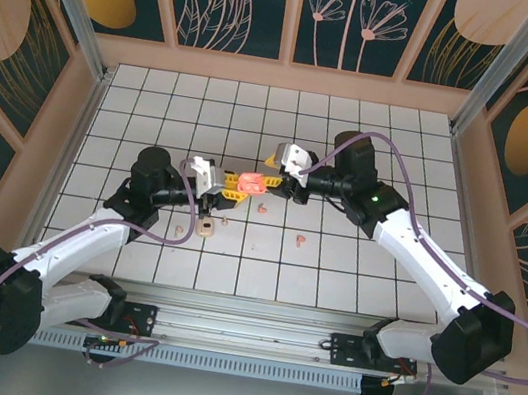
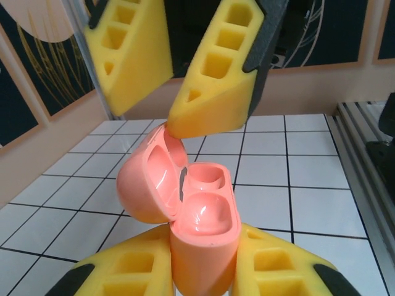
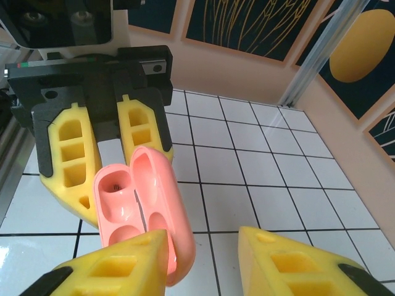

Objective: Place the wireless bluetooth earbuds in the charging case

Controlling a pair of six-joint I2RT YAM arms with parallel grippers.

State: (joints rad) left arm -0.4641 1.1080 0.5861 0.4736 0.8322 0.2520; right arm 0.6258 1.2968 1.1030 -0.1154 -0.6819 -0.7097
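The left gripper (image 2: 203, 253) is clamped on the case (image 2: 203, 216), its ribbed yellow foam fingers (image 2: 274, 265) pressing both sides of the glossy coral-pink shell and holding it upright. The case is open. Its rounded lid (image 2: 148, 179) is hinged back to one side, and two smooth moulded wells (image 2: 207, 182) show in the body. The right gripper (image 3: 200, 240) faces it from directly opposite with its jaws apart and the lid's edge between them. One wedge-shaped yellow fingertip (image 2: 197, 117) rests against the lid's upper rim. Seen from above, the tiny coral earbuds (image 1: 262, 209) lie loose on the white tiles (image 1: 333, 270) just on the base side of the two grippers, another (image 1: 302, 238) a little farther toward the right arm. A small beige rounded piece (image 1: 205, 227) sits just beside the left gripper.
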